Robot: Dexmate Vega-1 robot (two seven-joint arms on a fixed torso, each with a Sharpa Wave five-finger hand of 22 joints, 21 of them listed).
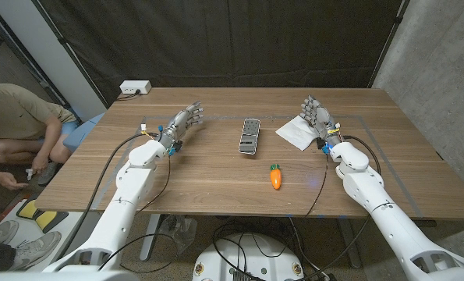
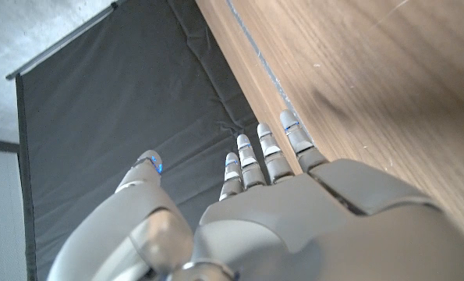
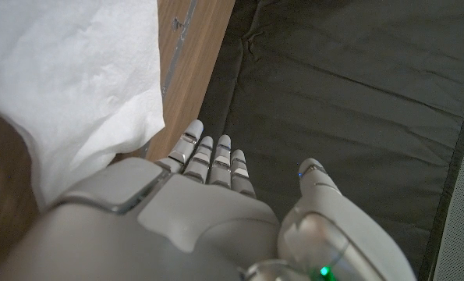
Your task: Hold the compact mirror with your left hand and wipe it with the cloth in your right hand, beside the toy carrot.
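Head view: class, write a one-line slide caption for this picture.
Both open hands, left hand and right hand, wait apart; compact mirror, cloth and toy carrot lie untouched.

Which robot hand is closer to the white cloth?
The right hand. It is right beside the cloth, at its outer edge. The left hand is far off, on the other side of the compact mirror.

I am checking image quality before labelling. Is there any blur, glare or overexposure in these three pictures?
Head view: evenly lit and sharp; compact mirror, toy carrot and cloth are clear. Left wrist view: the left robot hand close to the lens looks soft, with pale sheen on the table. Right wrist view: the cloth is washed out to near-white beside the right robot hand.
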